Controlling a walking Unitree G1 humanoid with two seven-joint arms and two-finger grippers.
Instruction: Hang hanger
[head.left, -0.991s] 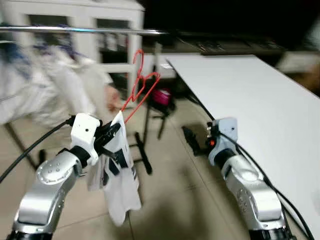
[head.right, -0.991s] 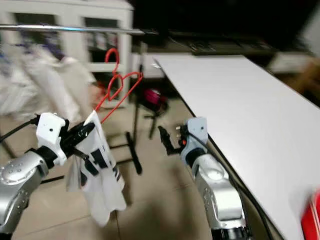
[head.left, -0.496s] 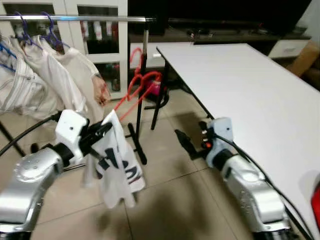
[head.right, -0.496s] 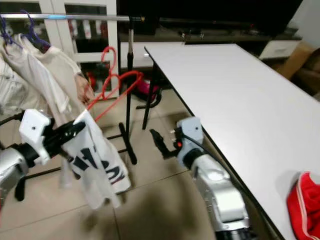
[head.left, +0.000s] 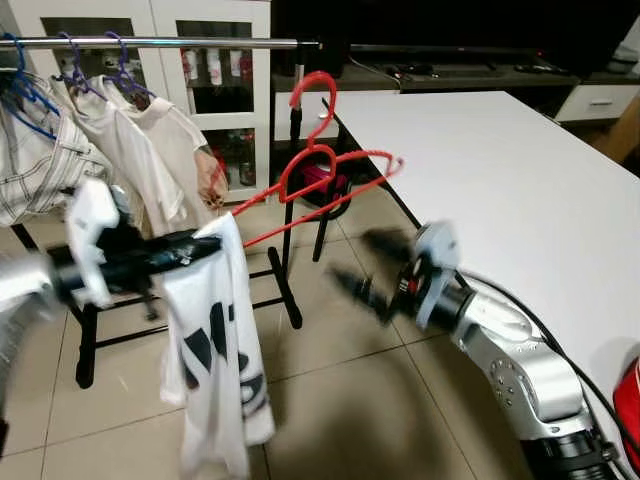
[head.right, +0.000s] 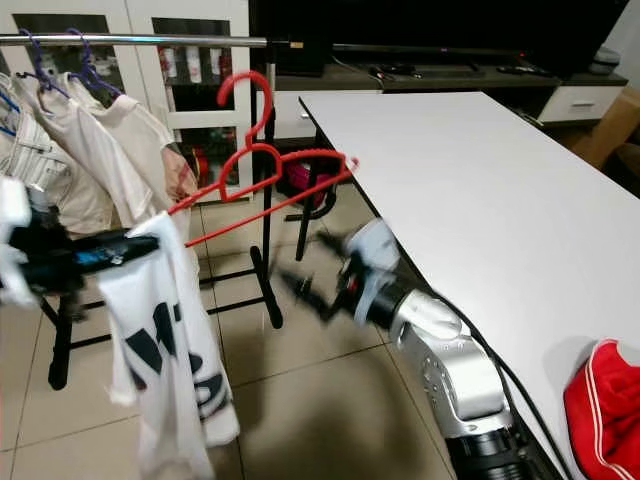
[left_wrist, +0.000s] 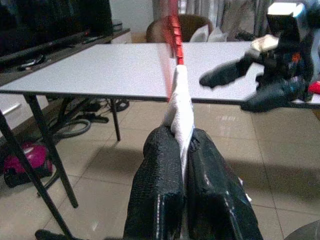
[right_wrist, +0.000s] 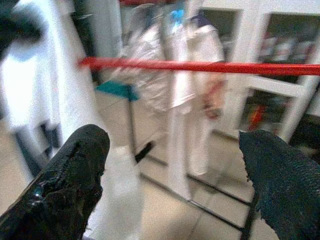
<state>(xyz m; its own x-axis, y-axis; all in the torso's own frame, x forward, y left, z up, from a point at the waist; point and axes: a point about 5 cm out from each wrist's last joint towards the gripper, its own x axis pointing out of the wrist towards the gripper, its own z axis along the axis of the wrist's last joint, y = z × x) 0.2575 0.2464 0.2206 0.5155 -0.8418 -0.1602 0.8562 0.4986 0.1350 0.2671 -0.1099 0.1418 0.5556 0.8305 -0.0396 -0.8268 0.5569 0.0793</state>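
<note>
A red hanger (head.left: 322, 172) carries a white shirt with dark lettering (head.left: 214, 330), hanging at a slant. My left gripper (head.left: 203, 246) is shut on the shirt's shoulder where it lies over the hanger's end; in the left wrist view the fingers (left_wrist: 159, 165) pinch the white cloth (left_wrist: 181, 107) below the red wire (left_wrist: 174, 30). The hook sits just under the end of the metal rail (head.left: 160, 43). My right gripper (head.left: 365, 265) is open and blurred, low beneath the hanger's right shoulder, apart from it. In the right wrist view the red bar (right_wrist: 200, 66) runs above its spread fingers (right_wrist: 75, 165).
Several garments (head.left: 120, 150) hang on blue hangers along the rail's left part. The rack's black post and feet (head.left: 285, 290) stand on the tiled floor between my arms. A white table (head.left: 500, 170) fills the right side, with a red cloth (head.right: 605, 410) near its front edge.
The view has shifted. My left arm has drawn back and lifted the hanger, its hook now near the rail's end. My right gripper has moved left under the hanger and is blurred.
</note>
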